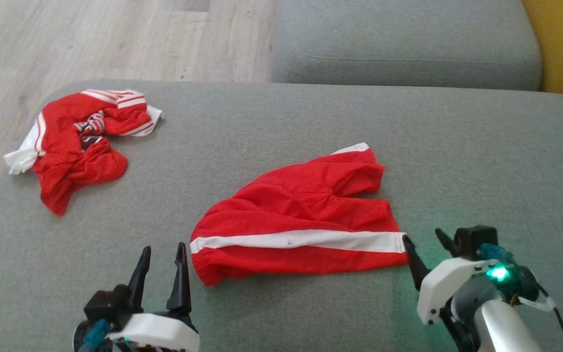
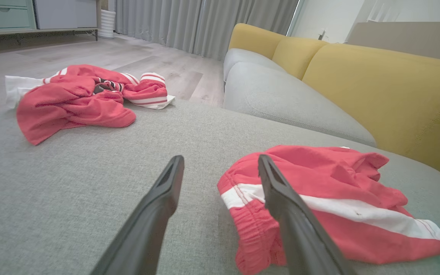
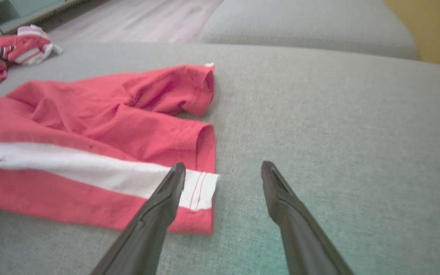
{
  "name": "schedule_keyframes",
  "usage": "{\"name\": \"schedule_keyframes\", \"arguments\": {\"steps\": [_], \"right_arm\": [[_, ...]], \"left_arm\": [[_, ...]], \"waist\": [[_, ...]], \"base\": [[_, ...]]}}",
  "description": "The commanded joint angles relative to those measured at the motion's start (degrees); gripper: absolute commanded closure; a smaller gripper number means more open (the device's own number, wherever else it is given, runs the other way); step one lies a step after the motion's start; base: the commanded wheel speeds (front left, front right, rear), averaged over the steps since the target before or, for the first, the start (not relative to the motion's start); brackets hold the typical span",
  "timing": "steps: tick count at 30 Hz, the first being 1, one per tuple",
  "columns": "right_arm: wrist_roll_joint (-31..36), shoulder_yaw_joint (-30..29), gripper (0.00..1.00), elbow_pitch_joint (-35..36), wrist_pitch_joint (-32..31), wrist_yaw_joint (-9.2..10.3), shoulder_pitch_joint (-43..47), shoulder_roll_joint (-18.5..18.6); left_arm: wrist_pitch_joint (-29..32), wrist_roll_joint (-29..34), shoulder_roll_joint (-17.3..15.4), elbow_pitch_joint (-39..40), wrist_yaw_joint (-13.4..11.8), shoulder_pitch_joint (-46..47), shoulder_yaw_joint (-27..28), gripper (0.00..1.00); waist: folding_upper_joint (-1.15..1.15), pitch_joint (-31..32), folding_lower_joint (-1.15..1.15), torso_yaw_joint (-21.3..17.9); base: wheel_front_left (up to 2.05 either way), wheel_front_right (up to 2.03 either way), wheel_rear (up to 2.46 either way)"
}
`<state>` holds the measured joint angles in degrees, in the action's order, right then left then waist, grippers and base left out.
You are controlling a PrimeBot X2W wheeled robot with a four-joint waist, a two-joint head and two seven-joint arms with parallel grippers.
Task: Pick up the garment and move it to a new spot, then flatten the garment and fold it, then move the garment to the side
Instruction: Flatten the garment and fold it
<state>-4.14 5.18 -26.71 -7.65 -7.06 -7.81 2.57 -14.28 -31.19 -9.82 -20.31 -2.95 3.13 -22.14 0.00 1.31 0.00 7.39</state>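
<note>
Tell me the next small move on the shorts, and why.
Probably lower both and pinch the shorts by the ends: the left gripper at the waistband, the right gripper at the leg hem. Both stand open, and the shorts lie unheld between them.

Both arms sit low at the near edge of the head view, the left gripper (image 1: pixel 163 250) with fingers spread apart and pointing straight up, the right gripper (image 1: pixel 422 235) equally spread, leaning leftward.
</note>
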Motion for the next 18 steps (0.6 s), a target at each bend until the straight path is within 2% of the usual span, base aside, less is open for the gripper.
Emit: {"name": "schedule_keyframes", "arguments": {"steps": [1,5,18], "right_arm": [[0.36,1.62,0.0,0.77,-1.33,-0.43,-2.84,0.31],[0.31,2.03,0.0,-1.19,-3.42,-0.43,-3.41,0.31],[-1.33,3.76,0.0,-7.06,-3.39,-0.43,-7.06,0.31]], "left_arm": [[-0.72,0.76,-0.01,1.16,0.29,2.68,2.34,0.0],[-0.72,0.99,0.24,0.86,0.57,2.49,2.77,0.0],[-0.72,1.79,0.44,0.62,1.01,1.93,3.59,0.0]], "waist": [[0.0,-0.44,0.0,0.82],[0.0,-1.0,0.0,2.03],[0.0,-2.03,0.0,3.44]], "base": [[0.0,0.0,0.0],[0.0,0.0,0.0],[0.0,0.0,0.0]]}}
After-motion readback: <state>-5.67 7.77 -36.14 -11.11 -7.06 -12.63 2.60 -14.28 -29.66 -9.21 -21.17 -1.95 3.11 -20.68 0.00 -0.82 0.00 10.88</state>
